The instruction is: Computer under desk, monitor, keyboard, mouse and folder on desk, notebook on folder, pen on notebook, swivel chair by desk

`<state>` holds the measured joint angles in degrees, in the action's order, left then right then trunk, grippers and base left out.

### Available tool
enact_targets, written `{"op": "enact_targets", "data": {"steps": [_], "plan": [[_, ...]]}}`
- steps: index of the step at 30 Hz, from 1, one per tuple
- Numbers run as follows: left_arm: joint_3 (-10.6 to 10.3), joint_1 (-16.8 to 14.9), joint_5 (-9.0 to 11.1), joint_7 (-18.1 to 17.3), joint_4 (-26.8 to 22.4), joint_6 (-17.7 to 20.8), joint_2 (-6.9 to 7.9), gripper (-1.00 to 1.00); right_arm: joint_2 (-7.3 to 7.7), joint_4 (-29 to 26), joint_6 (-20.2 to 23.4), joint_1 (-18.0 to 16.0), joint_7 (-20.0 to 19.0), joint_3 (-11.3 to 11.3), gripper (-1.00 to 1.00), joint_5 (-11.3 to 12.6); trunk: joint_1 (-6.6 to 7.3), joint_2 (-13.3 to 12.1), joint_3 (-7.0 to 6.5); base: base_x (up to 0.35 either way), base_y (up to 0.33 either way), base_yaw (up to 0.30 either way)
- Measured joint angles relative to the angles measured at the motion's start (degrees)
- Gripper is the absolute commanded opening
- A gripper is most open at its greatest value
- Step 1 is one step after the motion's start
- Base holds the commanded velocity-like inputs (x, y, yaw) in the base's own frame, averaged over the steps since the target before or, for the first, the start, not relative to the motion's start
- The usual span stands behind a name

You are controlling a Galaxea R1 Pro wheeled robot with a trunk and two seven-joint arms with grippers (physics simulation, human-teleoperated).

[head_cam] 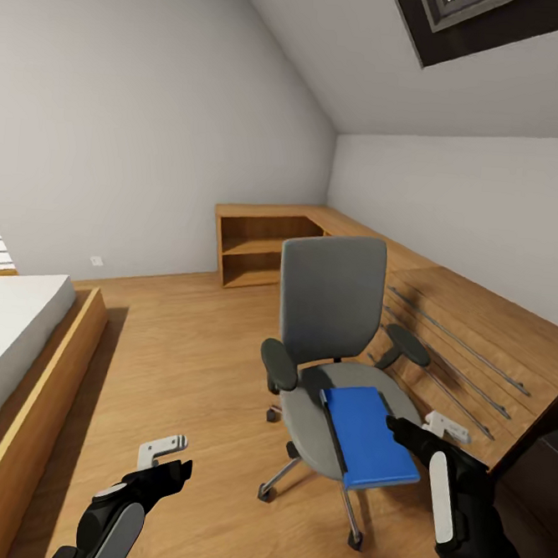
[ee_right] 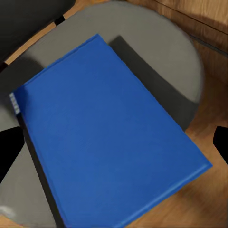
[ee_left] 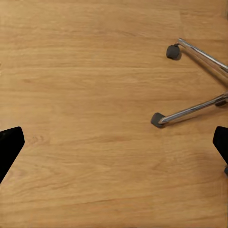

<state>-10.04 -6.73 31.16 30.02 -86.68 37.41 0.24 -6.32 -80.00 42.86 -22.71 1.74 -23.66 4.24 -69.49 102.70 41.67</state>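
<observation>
- Bedroom: sloped pale grey walls, dark-framed skylight (head_cam: 467, 17) at upper right, light wood plank floor (head_cam: 179, 372)
- Swivel chair (head_cam: 332, 300) stands right of centre on the floor, grey back upright, black armrests either side, chrome legs on castors below
- Folder (head_cam: 371, 437), bright blue, lies flat on the chair seat; its near corner overhangs the seat's front edge; a dark strip runs along its left side
- Low oak dresser (head_cam: 467, 344) sits just right of the chair along the far-right wall; open oak shelf unit (head_cam: 265, 248) in the far corner
- Bed (head_cam: 13, 350) with wooden frame at left
- Right claw (head_cam: 435, 427) hovers just beside the folder's right edge, not touching it; released, fingers spread wide in its wrist view with the folder (ee_right: 104, 137) between them
- Left claw (head_cam: 164, 453) hangs low at near left over bare floor, released, holding nothing; its wrist view shows chrome chair legs (ee_left: 194, 108) and castors
</observation>
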Motion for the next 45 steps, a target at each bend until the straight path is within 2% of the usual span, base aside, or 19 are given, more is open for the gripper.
{"op": "enact_targets", "data": {"steps": [11, 13, 18, 22, 36, 45], "plan": [[0.0, 0.0, 0.0, 0.0, -0.2, -0.1, 0.06, 1.0, -0.1, -0.1, 0.0, 0.0, -0.1, -3.4, 1.0, 0.6, 0.0, 0.0, -0.17, 0.0, 0.028, -0.237], [0.0, 0.0, 0.0, 0.0, -0.2, 0.0, 0.07, 1.0, -0.06, -0.1, 0.0, 0.0, -0.1, -4.2, 1.0, 1.4, 0.0, 0.0, -0.19, 0.0, 0.223, -0.291], [0.0, 0.0, 0.1, -0.1, -0.2, 0.0, 0.06, 1.0, 0.11, -0.1, 0.2, 0.0, -0.1, -6.5, 1.0, 5.9, 0.0, 0.0, -0.19, 0.0, 0.294, -0.216], [0.0, 0.0, 0.0, -0.1, -0.2, 0.0, 0.05, 1.0, 0.23, -0.2, 0.2, 0.0, 0.0, -7.7, 1.0, 7.9, 0.0, 0.0, -0.18, 0.0, 0.186, -0.051], [0.0, 0.0, 0.0, 0.0, -0.2, -0.1, 0.0, 1.0, 0.28, -0.2, 0.2, 0.0, -0.1, -8.1, 1.0, 8.3, 0.0, 0.0, -0.18, 0.0, 0.018, -0.016], [0.0, 0.0, 0.0, 0.0, -0.3, 0.0, 0.02, 1.0, 0.22, -0.2, 0.2, 0.0, -0.1, -10.0, 1.0, 8.4, 0.0, 0.0, -0.18, -0.043, 0.096, -0.206]]}}
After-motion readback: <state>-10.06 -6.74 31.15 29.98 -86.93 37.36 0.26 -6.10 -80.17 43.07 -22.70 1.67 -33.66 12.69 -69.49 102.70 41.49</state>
